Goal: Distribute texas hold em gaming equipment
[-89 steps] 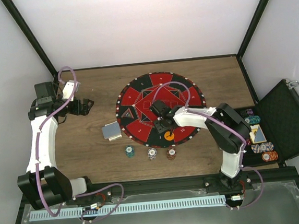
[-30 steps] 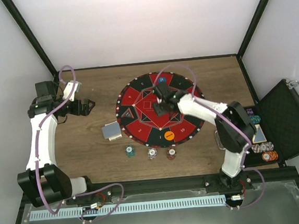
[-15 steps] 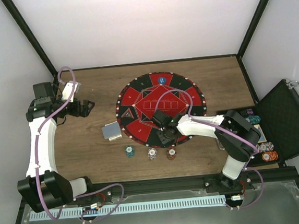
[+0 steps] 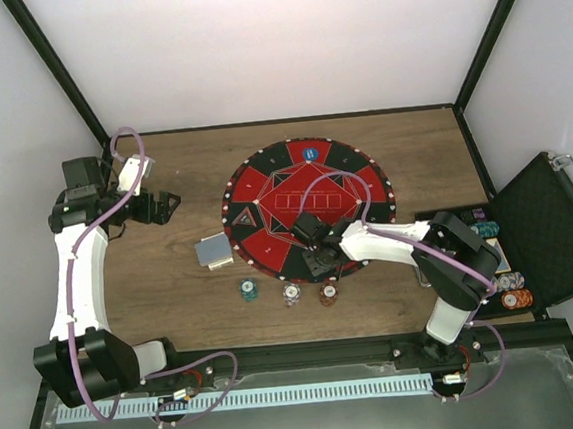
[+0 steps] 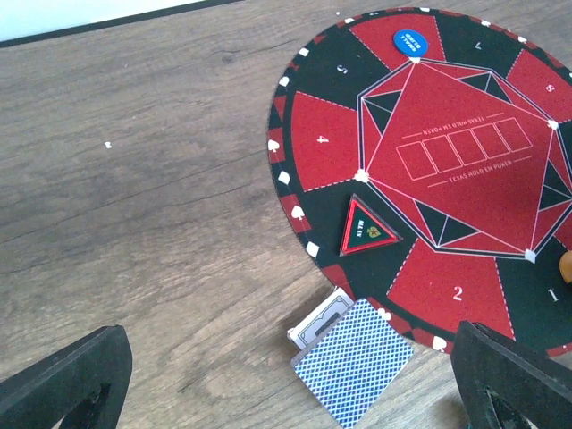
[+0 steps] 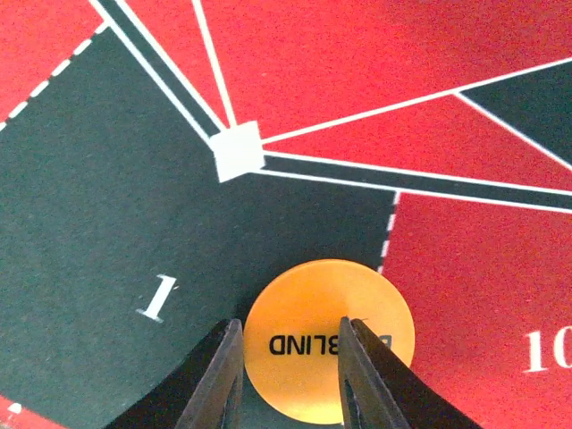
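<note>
On the round red-and-black mat an orange button disc marked BLIND lies flat near the segment numbered 1. My right gripper hovers low over it, jaws partly apart: one finger stands at the disc's left edge, the other over its middle. A blue button disc rests on the mat's far side. Blue-backed playing cards lie at the mat's left edge. Teal, white and maroon chips sit in front. My left gripper is open and empty, far left.
An open black case holding more chips stands at the right edge. A green triangular marker lies on the mat's left part. Black frame posts border the table at the back corners.
My right gripper came from the mat's middle back to the orange disc near the front, and its jaws narrowed. The blue disc stays on the far segment. The left arm barely moved.
</note>
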Robot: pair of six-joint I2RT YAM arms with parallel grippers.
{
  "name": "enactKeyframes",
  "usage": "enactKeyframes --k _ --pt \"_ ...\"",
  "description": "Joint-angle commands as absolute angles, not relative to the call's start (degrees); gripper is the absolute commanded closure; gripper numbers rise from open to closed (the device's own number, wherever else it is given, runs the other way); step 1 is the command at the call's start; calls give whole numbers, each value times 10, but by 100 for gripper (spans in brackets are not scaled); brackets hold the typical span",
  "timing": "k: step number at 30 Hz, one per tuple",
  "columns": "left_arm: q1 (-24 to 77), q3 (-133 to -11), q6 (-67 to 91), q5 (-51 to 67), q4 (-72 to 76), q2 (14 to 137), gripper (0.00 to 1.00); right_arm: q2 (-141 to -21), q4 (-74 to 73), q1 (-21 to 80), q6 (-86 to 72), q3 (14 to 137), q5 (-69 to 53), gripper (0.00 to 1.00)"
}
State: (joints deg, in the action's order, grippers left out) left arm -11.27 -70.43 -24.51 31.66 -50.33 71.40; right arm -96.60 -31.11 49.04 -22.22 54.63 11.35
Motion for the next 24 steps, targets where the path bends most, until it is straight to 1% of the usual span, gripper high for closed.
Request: enactKeyframes --k 1,6,14,19,22,24 --pt "-116 -733 -262 310 -515 708 0 -980 -338 466 -245 538 152 70" --pt "-116 -734 -266 308 -515 709 0 -962 -343 431 -254 530 164 74" --pt "-116 -731 -266 313 -512 713 0 -955 -328 356 -240 517 165 77" --pt "-115 -731 -270 311 -516 712 0 -940 -329 323 -227 525 172 77" --pt "-116 -731 -271 310 -518 710 0 -927 -361 324 -224 559 181 77" --pt "-116 -731 -271 310 -518 708 0 -910 -376 336 -224 588 171 74"
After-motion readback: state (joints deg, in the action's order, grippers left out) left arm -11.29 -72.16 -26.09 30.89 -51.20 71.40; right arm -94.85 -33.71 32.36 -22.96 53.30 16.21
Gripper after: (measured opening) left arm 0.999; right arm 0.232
